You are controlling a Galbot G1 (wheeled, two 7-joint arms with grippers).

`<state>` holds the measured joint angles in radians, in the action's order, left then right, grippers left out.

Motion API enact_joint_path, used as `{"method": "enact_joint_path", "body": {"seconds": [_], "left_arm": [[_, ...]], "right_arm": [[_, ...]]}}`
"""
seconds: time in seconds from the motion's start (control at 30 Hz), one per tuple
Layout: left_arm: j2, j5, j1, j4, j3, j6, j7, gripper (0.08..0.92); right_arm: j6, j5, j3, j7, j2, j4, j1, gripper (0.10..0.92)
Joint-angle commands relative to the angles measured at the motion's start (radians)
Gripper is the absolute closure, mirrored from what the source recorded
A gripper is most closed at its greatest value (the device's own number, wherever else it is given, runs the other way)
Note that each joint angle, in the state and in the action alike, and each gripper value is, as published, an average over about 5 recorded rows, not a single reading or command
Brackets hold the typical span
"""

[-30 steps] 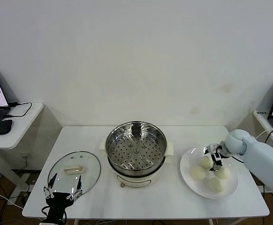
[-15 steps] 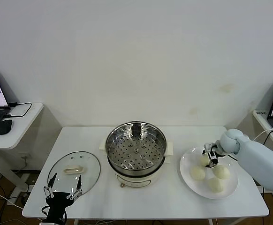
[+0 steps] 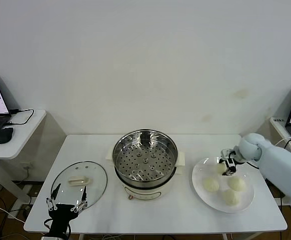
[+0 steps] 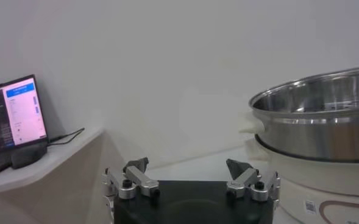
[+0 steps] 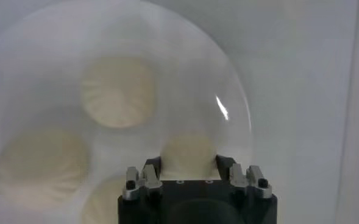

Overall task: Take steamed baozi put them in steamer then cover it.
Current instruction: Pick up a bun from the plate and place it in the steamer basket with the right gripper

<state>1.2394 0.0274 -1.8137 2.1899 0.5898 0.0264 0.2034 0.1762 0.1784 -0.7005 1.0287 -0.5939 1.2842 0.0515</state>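
Right gripper pinched on one small, smooth, cream-white steamed bun at the far-left part of the flat white plate.

Three more soft round buns resting on that plate, right of the shiny round stainless-steel steamer with its perforated tray bare, on a cream-white base at table centre. Clear glass lid with metal rim and cream oblong handle lying flat at near left. Left gripper spread wide, parked just near of the lid. Likely risks: soft dough squashing or slipping from the narrow hard fingers during the lift; bun clipping the raised steel rim and dropping short.
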Motion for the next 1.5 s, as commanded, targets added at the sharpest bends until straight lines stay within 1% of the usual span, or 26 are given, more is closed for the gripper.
{"method": "enact_joint_path", "body": {"seconds": [0.03, 0.2, 0.33, 0.57, 0.83, 0.93, 1.1, 1.23, 1.5], "left_arm": [[-0.002, 0.001, 0.0, -0.001, -0.001, 0.001, 0.0, 0.177], [-0.013, 0.005, 0.007, -0.003, -0.003, 0.002, -0.002, 0.177], [-0.02, 0.011, 0.013, -0.004, -0.003, 0.002, -0.002, 0.177], [-0.032, 0.025, 0.021, -0.014, 0.01, 0.001, -0.004, 0.177], [-0.036, 0.047, 0.029, -0.025, 0.033, 0.002, -0.008, 0.177], [-0.036, 0.049, 0.033, -0.029, 0.038, 0.003, -0.008, 0.177], [-0.035, 0.048, 0.037, -0.032, 0.039, 0.004, -0.009, 0.177], [-0.032, 0.047, 0.037, -0.027, 0.04, 0.006, -0.009, 0.177], [-0.025, 0.043, 0.036, -0.012, 0.04, 0.008, -0.012, 0.177]], "right_arm": [[0.007, -0.099, -0.067, 0.006, 0.091, 0.11, -0.114, 0.448], [0.008, -0.219, -0.182, 0.015, 0.123, 0.185, -0.328, 0.448], [-0.008, -0.298, -0.303, 0.007, 0.071, 0.197, -0.51, 0.448], [-0.05, -0.407, -0.485, -0.027, -0.146, 0.167, -0.725, 0.448], [-0.149, -0.45, -0.57, -0.078, -0.405, 0.092, -0.727, 0.44], [-0.21, -0.431, -0.581, -0.091, -0.486, 0.043, -0.693, 0.44], [-0.313, -0.353, -0.6, -0.104, -0.578, -0.029, -0.637, 0.44], [-0.379, -0.294, -0.611, -0.119, -0.619, -0.061, -0.606, 0.44], [-0.536, -0.086, -0.603, -0.155, -0.673, -0.168, -0.536, 0.432]]}}
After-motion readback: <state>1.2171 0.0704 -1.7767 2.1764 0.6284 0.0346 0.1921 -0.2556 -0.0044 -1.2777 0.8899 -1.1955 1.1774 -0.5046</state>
